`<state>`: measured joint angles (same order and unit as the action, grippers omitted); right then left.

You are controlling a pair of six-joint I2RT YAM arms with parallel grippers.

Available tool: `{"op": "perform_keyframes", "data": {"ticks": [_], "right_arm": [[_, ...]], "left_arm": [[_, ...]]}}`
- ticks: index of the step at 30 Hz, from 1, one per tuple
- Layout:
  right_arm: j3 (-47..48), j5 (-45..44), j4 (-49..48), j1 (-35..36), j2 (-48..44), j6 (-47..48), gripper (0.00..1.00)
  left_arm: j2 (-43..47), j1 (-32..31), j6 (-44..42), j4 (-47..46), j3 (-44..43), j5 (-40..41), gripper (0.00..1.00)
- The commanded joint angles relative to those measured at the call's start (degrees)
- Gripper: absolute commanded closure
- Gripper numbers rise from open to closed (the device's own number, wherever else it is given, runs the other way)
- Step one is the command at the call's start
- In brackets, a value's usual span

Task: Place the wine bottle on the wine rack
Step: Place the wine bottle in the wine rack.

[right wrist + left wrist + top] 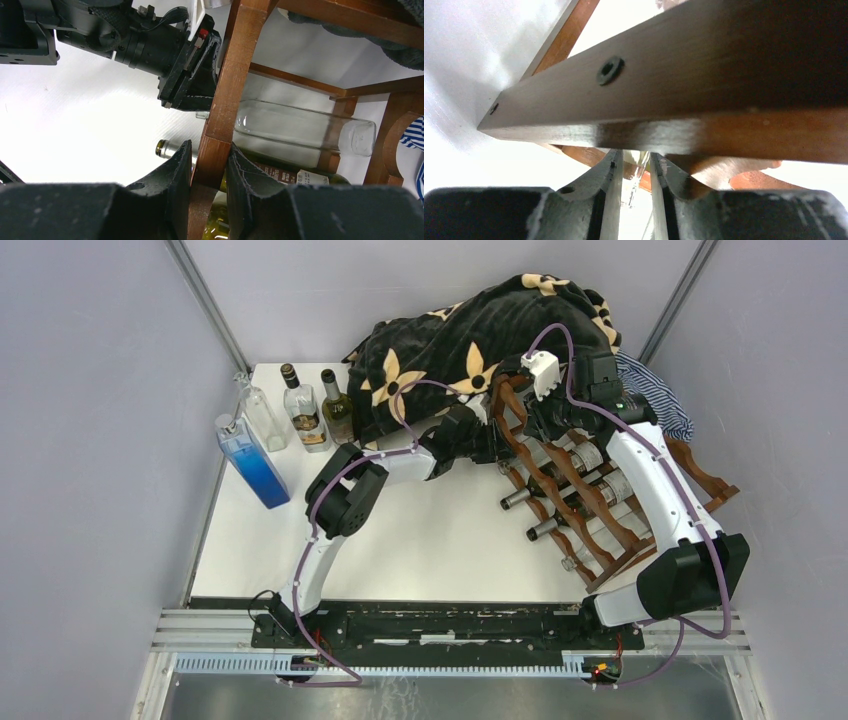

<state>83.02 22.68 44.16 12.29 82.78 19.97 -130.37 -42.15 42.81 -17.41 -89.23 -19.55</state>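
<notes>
I find the bottle [300,131] lying flat in the rack [223,85], just beyond and above the right claw [210,152]. Its long axis runs across that view, base to the right, neck to the left at the left claw [636,167]. It is clear, colourless glass, straight-sided, with nothing visible inside.

Right claw: clamped narrow on a rack post.
Left claw: narrow, with clear glass between its pads, which I read as the neck gripped.

Only the right wrist view shows the bottle whole, with a green bottle [280,174] one tier below it. The left wrist view gives just that glass sliver under a rack rail. In the top view the arms hide the bottle, and both claws meet at the rack's far end.
</notes>
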Motion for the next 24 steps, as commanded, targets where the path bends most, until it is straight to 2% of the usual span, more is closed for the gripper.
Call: {"op": "perform_keyframes", "data": {"ticks": [1,5,11,24], "right_arm": [[0.6,11.5,-2.2,3.6,-1.6,0.2,0.83],[0.3,11.5,-2.3,3.6,-1.8,0.4,0.83],[0.2,11.5,-2.2,3.6,-1.8,0.6,0.81],[1.8,9.8,-0.9,3.5,-1.5,2.5,0.53]], "left_arm": [[1.2,-1.1,0.4,-0.8,-2.9,-0.9,0.68],[1.5,-1.1,-0.5,0.4,-2.4,0.6,0.65],[5.0,-1.1,-3.0,1.5,1.0,5.3,0.53],[14.5,-1.2,-8.5,1.6,7.9,9.8,0.46]]}}
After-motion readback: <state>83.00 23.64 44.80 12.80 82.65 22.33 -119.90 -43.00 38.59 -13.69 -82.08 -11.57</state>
